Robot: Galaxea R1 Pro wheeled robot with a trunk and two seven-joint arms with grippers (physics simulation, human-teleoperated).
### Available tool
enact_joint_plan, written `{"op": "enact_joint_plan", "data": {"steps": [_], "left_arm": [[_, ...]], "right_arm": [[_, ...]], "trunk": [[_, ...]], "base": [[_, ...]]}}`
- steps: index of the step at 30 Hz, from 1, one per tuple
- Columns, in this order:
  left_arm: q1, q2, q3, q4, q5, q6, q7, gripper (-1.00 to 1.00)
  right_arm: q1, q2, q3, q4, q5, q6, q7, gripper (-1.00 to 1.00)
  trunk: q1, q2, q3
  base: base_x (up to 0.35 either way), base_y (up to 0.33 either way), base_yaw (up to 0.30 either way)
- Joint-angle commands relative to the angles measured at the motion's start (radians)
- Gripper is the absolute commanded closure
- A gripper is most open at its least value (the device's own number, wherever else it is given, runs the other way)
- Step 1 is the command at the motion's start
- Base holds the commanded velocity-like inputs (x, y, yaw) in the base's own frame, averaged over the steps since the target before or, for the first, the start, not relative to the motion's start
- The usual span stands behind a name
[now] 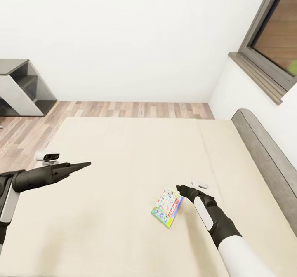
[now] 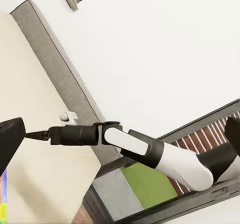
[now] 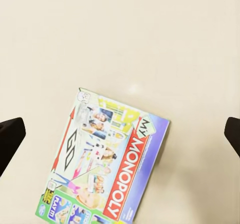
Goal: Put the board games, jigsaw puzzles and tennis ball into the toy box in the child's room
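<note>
One board game, a colourful pale "Monopoly" box (image 1: pixel 167 207) (image 3: pixel 107 161), lies flat on the beige mattress of the bed (image 1: pixel 123 153). My right gripper (image 1: pixel 180 188) hovers just above and beside the box's headboard-side edge. It is open, with its dark fingertips (image 3: pixel 10 139) wide apart and nothing between them. My left gripper (image 1: pixel 84 164) hangs over the mattress well away from the box, open and empty, its fingertips (image 2: pixel 10 139) spread. From the left wrist camera I see the right arm (image 2: pixel 150 151) and a sliver of the box (image 2: pixel 4 199).
The grey headboard (image 1: pixel 264 153) runs along the bed's right side below a dark-framed window (image 1: pixel 276 34). A grey shelf unit (image 1: pixel 20 87) stands at the far left on the wood-plank floor (image 1: pixel 123 109). A white wall closes the room behind the bed.
</note>
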Motion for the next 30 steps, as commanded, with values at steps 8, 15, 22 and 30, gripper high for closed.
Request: {"op": "enact_joint_plan", "data": {"steps": [8, 15, 22, 30], "left_arm": [[0.006, -0.004, -0.002, -0.014, 0.000, 0.011, -0.004, -1.00], [0.008, -0.007, -0.002, -0.015, 0.000, 0.008, -0.004, -1.00], [0.009, -0.029, 0.000, -0.015, -0.001, 0.005, -0.004, -1.00], [0.009, -0.034, 0.001, -0.015, -0.002, 0.004, -0.004, -1.00]], "right_arm": [[0.000, 0.000, 0.003, -0.002, -0.011, 0.003, -0.009, -1.00], [0.000, 0.000, 0.006, -0.002, -0.011, 0.003, -0.009, -1.00], [0.000, 0.000, 0.013, -0.002, -0.010, 0.003, -0.009, -1.00], [0.000, 0.000, 0.014, -0.005, -0.010, 0.003, -0.009, -1.00]], "trunk": [[0.000, -0.002, -0.015], [0.000, -0.002, -0.026], [0.000, -0.002, -0.038], [0.000, -0.002, -0.051]], "base": [[0.000, 0.000, 0.000], [0.000, 0.000, 0.000], [0.000, 0.000, 0.000], [0.000, 0.000, 0.000]]}}
